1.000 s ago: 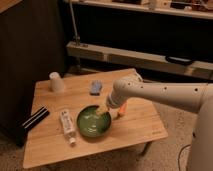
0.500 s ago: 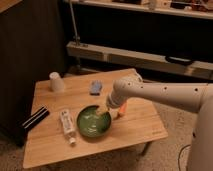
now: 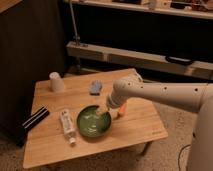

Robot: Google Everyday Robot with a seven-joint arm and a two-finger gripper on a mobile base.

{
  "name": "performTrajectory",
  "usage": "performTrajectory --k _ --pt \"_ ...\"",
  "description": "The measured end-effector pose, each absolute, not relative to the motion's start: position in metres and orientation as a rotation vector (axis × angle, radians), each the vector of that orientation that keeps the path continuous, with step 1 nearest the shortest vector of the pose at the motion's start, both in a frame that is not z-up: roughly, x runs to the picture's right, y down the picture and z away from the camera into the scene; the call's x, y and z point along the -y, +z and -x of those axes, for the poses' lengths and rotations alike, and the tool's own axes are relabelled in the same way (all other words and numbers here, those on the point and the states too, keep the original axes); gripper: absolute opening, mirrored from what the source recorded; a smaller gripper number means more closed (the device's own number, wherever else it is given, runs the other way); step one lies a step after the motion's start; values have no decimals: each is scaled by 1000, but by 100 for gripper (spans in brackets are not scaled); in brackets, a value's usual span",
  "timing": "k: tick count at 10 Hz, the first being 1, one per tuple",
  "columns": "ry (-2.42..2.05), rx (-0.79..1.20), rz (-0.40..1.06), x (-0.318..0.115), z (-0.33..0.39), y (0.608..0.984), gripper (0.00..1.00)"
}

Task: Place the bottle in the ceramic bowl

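Your gripper (image 3: 107,111) hovers at the bowl's (image 3: 89,131) right rim; I cannot tell its opening. The bottle (image 3: 67,127) lies just left, unheld, toward the desk's (image 3: 142,125) front edge.

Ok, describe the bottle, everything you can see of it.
The bottle is small, slim, whitish plastic with a pale label, its narrower end toward the camera. It lies on its side on the wooden table, just left of the green ceramic bowl; whether they touch is unclear. Nothing holds it: the gripper hangs over the bowl's right rim.
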State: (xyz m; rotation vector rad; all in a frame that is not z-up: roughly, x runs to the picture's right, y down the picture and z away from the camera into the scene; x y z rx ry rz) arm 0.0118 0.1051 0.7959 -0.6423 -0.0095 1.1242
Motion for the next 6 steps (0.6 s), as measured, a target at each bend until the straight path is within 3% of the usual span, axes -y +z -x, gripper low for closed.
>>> performTrajectory --k 3,6 --pt "1049 66 583 -85 24 763 80" --pt "910 139 523 -53 103 687 80"
